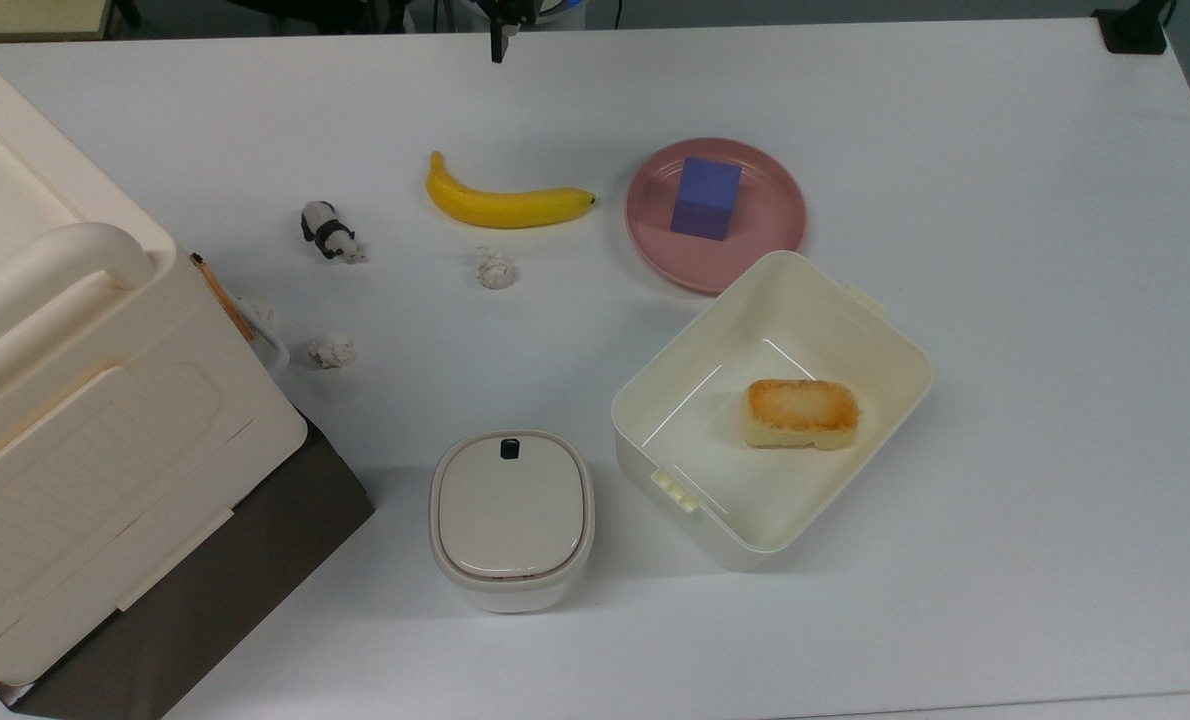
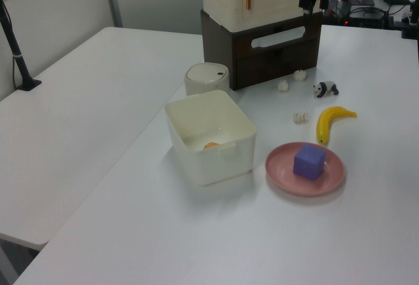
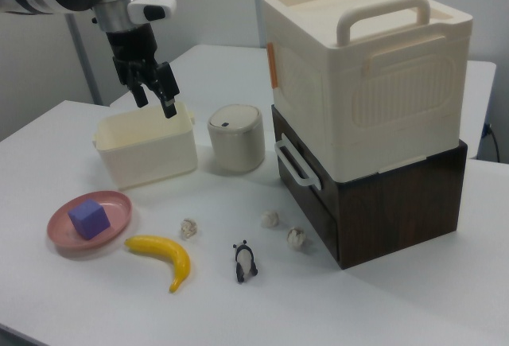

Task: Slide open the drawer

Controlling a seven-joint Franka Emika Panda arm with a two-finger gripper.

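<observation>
Drawer shut in the dark cabinet, floor and sides hidden; white loop handle on its front, well off to the right view's right of the jaws and lower. In the top view, mostly masked by the cream box stacked above.

Gripper aloft, jaws fully open, holding nothing; cut off by the top view's upper edge.

Open tabletop beneath and around the jaws. Cream tub just behind and below in the right view, one piece of toasted bread inside.

Below the jaws, nearer the camera in the right view: one pink plate bearing one purple cube, one banana, one toy panda, three crumpled paper balls, one lidded bin.
</observation>
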